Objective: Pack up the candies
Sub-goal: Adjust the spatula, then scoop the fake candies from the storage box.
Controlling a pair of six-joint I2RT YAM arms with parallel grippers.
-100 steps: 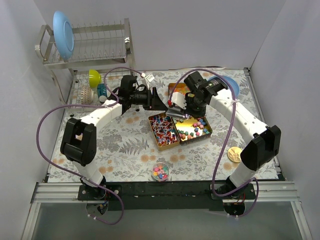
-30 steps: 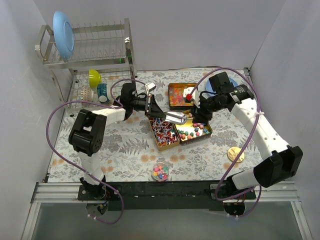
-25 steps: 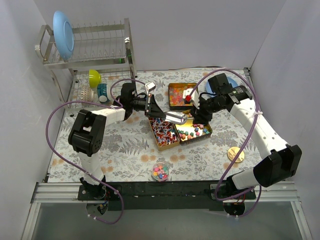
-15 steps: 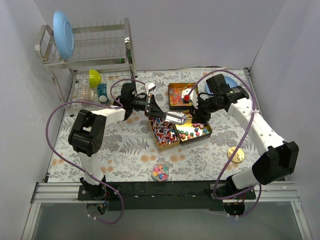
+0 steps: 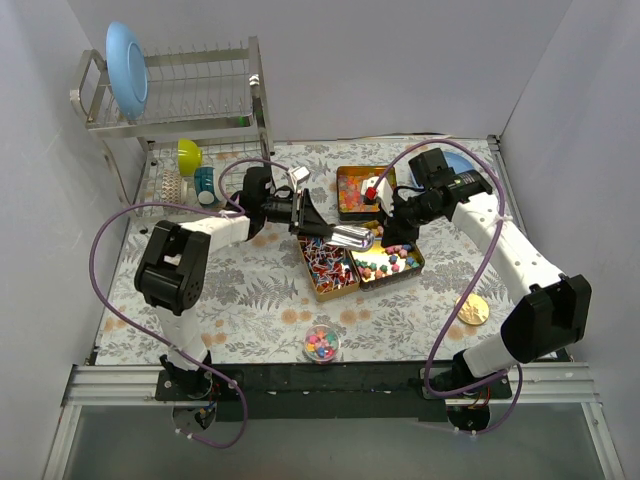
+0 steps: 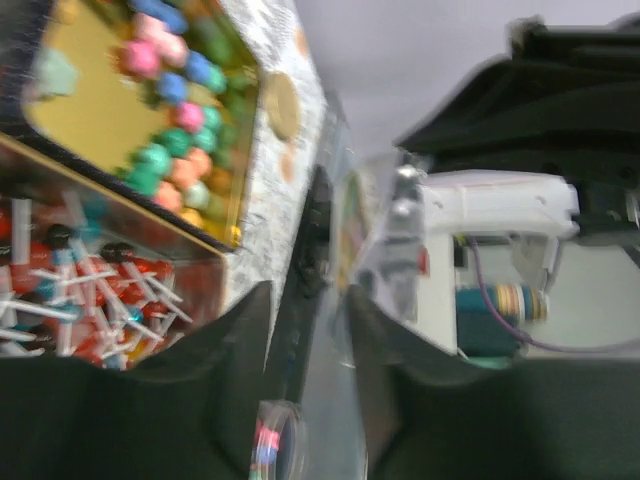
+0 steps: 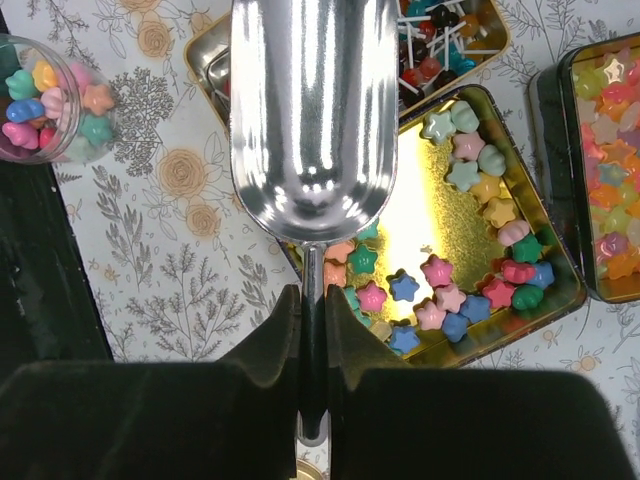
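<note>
My right gripper (image 7: 313, 300) is shut on the handle of an empty metal scoop (image 7: 312, 110). It holds the scoop over the seam between two gold tins. One tin (image 5: 412, 268) holds chunky star candies (image 7: 440, 270) in pink, blue, green and yellow. The other tin (image 5: 318, 290) holds red and blue lollipops with white sticks. A third tin (image 5: 342, 180) behind them holds orange-pink gummies (image 7: 605, 230). My left gripper (image 5: 305, 213) sits just left of the scoop (image 5: 350, 236). Its jaws (image 6: 308, 300) are partly open near a thin clear plastic thing that is blurred.
A small clear jar (image 5: 321, 343) of mixed candies stands near the front edge and also shows in the right wrist view (image 7: 50, 95). A round gold lid (image 5: 472, 309) lies front right. A dish rack with a blue plate (image 5: 127, 68), a yellow bowl (image 5: 189, 155) and a cup stands back left.
The right arm has turned a little and still reaches in from the back right, its elbow drifting left. The scoop stays over the tins. The left gripper has barely moved.
</note>
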